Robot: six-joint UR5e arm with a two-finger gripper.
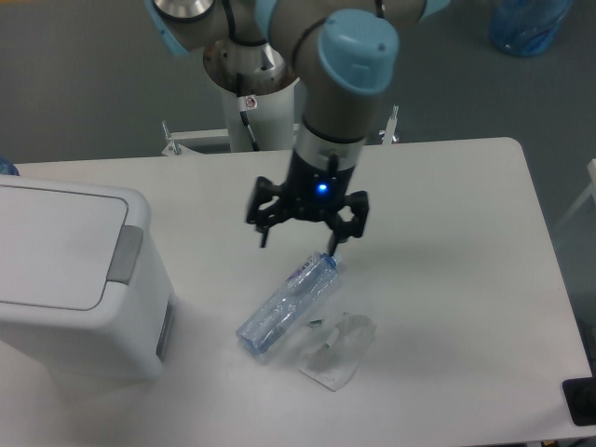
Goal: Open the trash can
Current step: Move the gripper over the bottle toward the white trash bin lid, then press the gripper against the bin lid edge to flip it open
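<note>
The trash can (65, 307) is a large boxy white bin at the left edge of the table. Its flat white lid (51, 247) is down and the grey push tab (124, 254) sits on its right side. My gripper (298, 240) hangs over the middle of the table, well to the right of the bin. Its fingers (264, 230) are spread apart and hold nothing. It hovers well above the cap end of a lying plastic bottle.
A clear plastic water bottle (287, 304) lies on the table below the gripper. A crumpled clear plastic wrapper (337, 349) lies beside it. The robot's base (250, 102) stands behind the table. A blue bag (529, 25) is on the floor at the top right.
</note>
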